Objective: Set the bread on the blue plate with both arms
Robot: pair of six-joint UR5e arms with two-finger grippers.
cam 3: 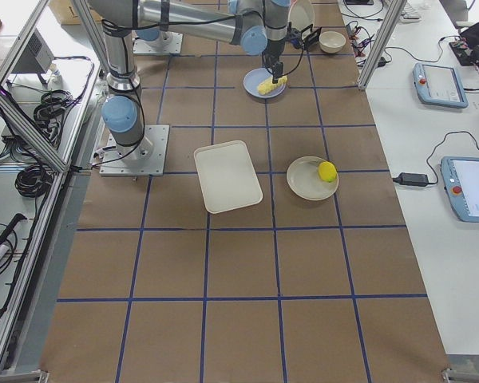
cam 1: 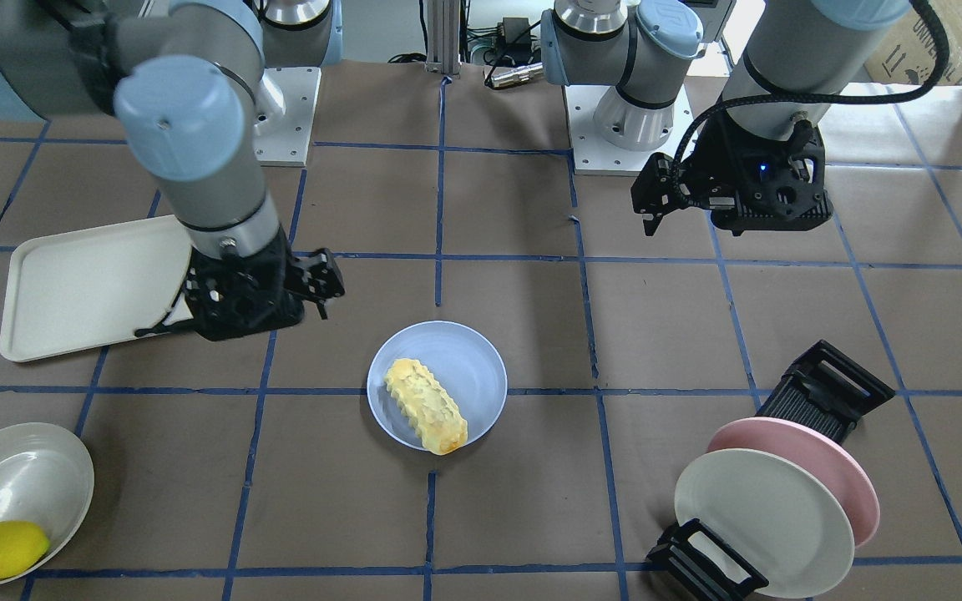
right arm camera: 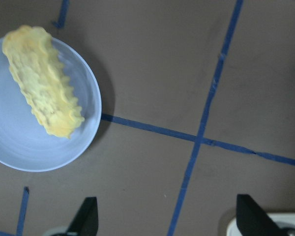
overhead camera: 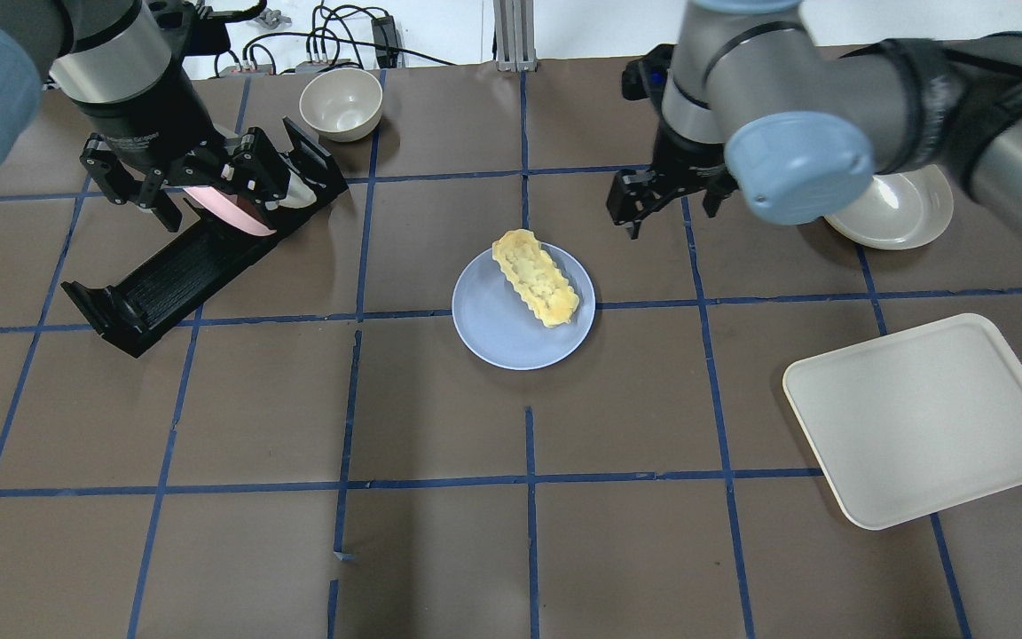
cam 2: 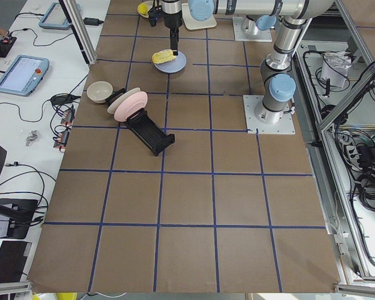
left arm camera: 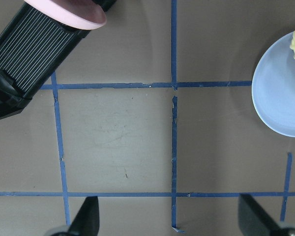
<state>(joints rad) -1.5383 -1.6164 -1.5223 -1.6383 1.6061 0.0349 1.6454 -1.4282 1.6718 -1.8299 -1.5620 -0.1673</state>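
Left gripper and right gripper spread; bread lies diagonally on blue plate.

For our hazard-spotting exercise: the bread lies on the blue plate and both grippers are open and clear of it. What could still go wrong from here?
1. The bread lies off-centre, with one end reaching the rim of the blue plate; a nudge might roll it off.
2. The left gripper hangs high and clear of the rack holding the pink plate; a careless move could still strike it.

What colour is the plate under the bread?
Pale lavender-blue plate, holding the yellow bread; the overhead view shows it best.
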